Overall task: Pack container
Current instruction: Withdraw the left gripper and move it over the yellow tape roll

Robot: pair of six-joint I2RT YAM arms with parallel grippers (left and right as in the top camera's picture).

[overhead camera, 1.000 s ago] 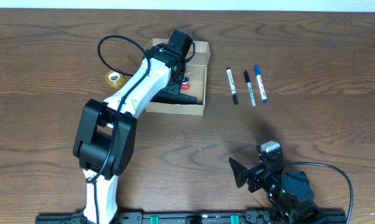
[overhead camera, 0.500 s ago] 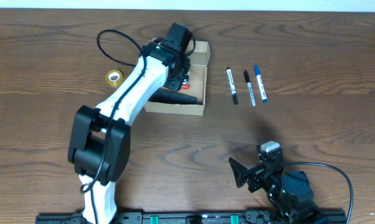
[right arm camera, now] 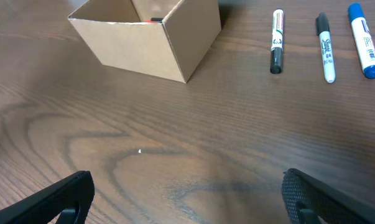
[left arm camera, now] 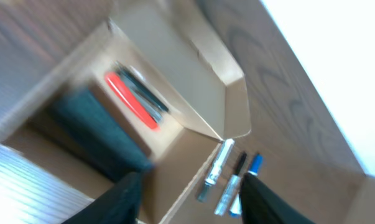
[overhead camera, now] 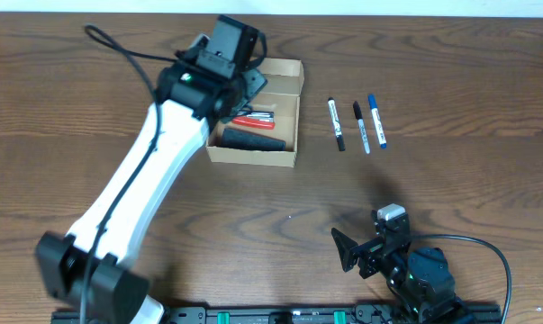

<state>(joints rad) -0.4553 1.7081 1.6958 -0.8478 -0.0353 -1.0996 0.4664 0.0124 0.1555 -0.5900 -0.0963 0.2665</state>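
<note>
Plain tan cardboard box (overhead camera: 253, 158), flap open, red pen (overhead camera: 250, 118) and dark block (overhead camera: 251, 141) inside, left gripper (left arm camera: 192, 186) over it, fingers apart, empty, right gripper (right arm camera: 187, 190) spread wide, empty

The overhead view looks straight down from well above, taking in the whole table (overhead camera: 451, 81), with the arm bases at the near edge. The left wrist view sits close over the container (left arm camera: 175, 68) at the far left. It is tilted (and blurred), looking down into the container and rightward to the three markers (left arm camera: 231, 177). The right wrist view sits low at the near right, facing far across the tabletop. All three views share the container and markers.
</note>
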